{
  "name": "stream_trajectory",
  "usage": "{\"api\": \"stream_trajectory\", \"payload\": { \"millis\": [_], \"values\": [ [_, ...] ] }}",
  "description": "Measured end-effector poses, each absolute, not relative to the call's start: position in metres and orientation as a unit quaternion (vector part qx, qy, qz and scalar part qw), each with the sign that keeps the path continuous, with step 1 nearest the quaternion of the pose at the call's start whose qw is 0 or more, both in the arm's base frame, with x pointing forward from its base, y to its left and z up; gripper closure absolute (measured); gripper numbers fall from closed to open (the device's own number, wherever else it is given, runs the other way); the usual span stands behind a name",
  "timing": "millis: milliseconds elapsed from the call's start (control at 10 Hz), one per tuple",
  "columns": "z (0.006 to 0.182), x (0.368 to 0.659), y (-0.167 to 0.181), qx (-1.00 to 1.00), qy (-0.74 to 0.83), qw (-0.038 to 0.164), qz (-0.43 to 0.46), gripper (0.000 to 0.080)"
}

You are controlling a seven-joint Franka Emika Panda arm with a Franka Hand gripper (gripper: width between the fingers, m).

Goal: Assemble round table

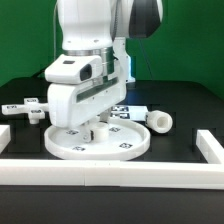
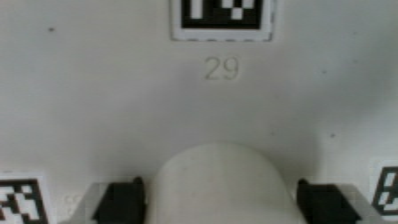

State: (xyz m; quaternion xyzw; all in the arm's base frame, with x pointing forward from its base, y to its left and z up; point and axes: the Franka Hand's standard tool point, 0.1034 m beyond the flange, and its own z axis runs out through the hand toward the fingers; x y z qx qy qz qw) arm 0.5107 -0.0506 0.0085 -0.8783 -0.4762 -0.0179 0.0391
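The large round disc (image 1: pixel 120 143) lies flat on the table in the middle of the exterior view, tags up. My gripper (image 1: pixel 95 128) is down on the disc's middle. In the wrist view my gripper (image 2: pixel 221 200) has its two dark fingers (image 2: pixel 125 200) tight on either side of a white rounded hub (image 2: pixel 221 180) that rises from the disc (image 2: pixel 107 100); tag 29 shows beyond it. The short thick cylinder leg (image 1: pixel 160 121) lies on its side at the exterior view's right of the disc. The small cross-shaped foot (image 1: pixel 25 107) lies at the exterior view's left.
Long white border rails run along the near edge (image 1: pixel 110 172) and stand at both near corners (image 1: pixel 209 148). The arm's white body hangs over the back left of the disc and hides part of it.
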Motion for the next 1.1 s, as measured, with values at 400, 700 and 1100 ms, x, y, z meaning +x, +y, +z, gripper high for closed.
{"api": "stream_trajectory", "payload": {
  "millis": [400, 700, 1100],
  "values": [
    [0.008, 0.536, -0.023, -0.868, -0.493, 0.04, -0.031, 0.0389],
    [0.009, 0.548, -0.008, -0.864, -0.501, 0.039, -0.038, 0.0389],
    [0.009, 0.561, 0.015, -0.863, -0.502, 0.041, -0.043, 0.0389]
  ]
}}
